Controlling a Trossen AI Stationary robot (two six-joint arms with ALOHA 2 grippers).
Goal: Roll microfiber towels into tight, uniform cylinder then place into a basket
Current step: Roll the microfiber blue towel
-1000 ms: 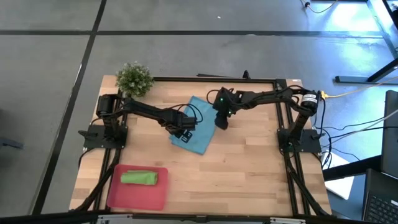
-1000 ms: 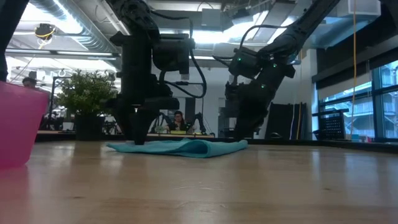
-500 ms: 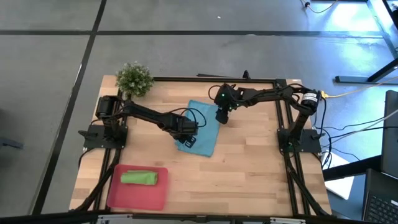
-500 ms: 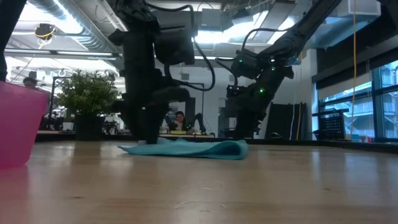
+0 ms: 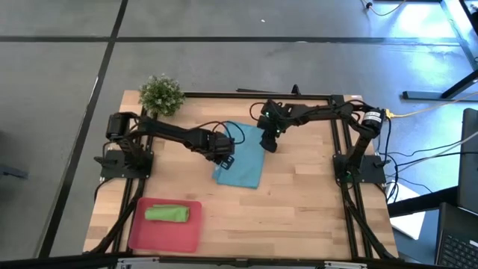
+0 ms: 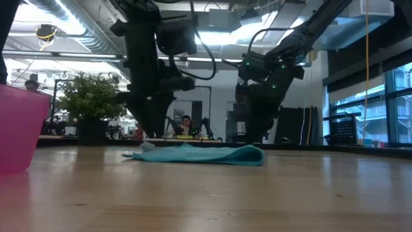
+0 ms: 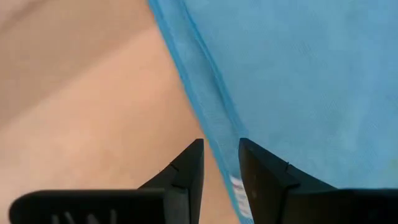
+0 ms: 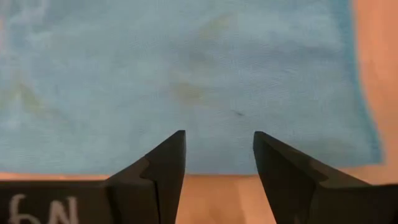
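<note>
The light blue towel (image 5: pixel 243 164) lies flat on the wooden table, also seen in the low view (image 6: pixel 199 154). My left gripper (image 5: pixel 223 154) hangs just above the towel's left edge (image 7: pixel 205 106), its fingers a narrow gap apart with nothing between them. My right gripper (image 5: pixel 269 142) stands open over the towel's far right corner (image 8: pixel 348 124), holding nothing. The lime green towel (image 5: pixel 166 214) lies rolled inside the red basket (image 5: pixel 190 233) at the near left.
A small bushy plant (image 5: pixel 161 93) stands at the table's far left corner. The basket's pink wall (image 6: pixel 16 129) rises at the left of the low view. Bare wood stretches across the table's near right part (image 5: pixel 299 217).
My left gripper has pushed along the blue towel toward the table's right, then risen off it, back to the towel's left edge. The towel has slid a little toward the right and now lies straighter, more square to the table's edges.
</note>
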